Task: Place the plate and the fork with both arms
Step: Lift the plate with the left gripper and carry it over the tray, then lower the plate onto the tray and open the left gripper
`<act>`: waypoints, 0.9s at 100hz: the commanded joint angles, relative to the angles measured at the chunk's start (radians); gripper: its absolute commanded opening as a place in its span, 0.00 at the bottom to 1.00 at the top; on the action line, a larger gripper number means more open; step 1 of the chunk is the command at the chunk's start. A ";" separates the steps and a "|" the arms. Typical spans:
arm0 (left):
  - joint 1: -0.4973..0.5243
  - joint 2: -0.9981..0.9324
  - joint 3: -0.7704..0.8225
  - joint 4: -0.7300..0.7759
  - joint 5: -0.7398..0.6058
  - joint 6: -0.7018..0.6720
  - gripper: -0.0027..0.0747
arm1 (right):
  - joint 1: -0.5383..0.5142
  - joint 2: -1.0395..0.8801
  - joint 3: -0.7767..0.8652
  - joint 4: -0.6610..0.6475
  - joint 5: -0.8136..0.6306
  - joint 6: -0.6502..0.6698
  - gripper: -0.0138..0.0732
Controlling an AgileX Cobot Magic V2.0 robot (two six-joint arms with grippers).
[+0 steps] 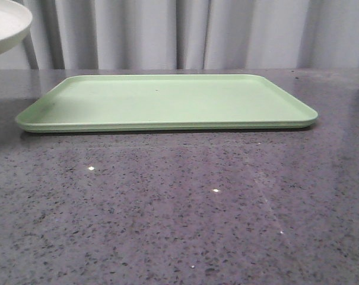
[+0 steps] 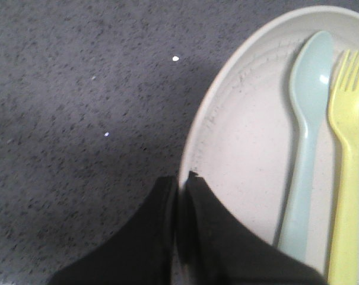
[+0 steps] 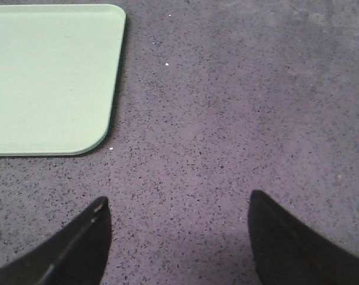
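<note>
The pale cream plate (image 2: 250,136) is held in the air by my left gripper (image 2: 180,181), which is shut on its rim, one finger outside and one inside. The yellow fork (image 2: 347,154) lies in the plate beside a pale blue-green spoon (image 2: 307,136). In the front view only the plate's edge (image 1: 6,27) shows, raised at the top left above the table. My right gripper (image 3: 176,205) is open and empty, above the bare table beside a corner of the light-green tray (image 3: 48,77).
The flat light-green tray (image 1: 167,101) lies empty in the middle of the dark speckled table (image 1: 179,208). A grey curtain (image 1: 197,32) hangs behind the table.
</note>
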 commanded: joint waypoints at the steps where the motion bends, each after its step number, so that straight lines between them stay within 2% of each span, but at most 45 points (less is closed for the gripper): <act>1: -0.067 0.002 -0.055 -0.098 -0.062 -0.002 0.01 | 0.002 0.008 -0.032 0.000 -0.073 -0.004 0.73; 31: -0.388 0.165 -0.135 -0.124 -0.255 -0.117 0.01 | 0.002 0.008 -0.032 0.000 -0.073 -0.004 0.73; 53: -0.574 0.309 -0.192 -0.125 -0.366 -0.218 0.01 | 0.002 0.008 -0.032 0.000 -0.073 -0.004 0.73; 73: -0.671 0.415 -0.242 -0.152 -0.416 -0.243 0.01 | 0.002 0.008 -0.032 0.000 -0.072 -0.004 0.73; 90: -0.706 0.479 -0.260 -0.167 -0.435 -0.243 0.01 | 0.002 0.008 -0.032 0.000 -0.072 -0.004 0.73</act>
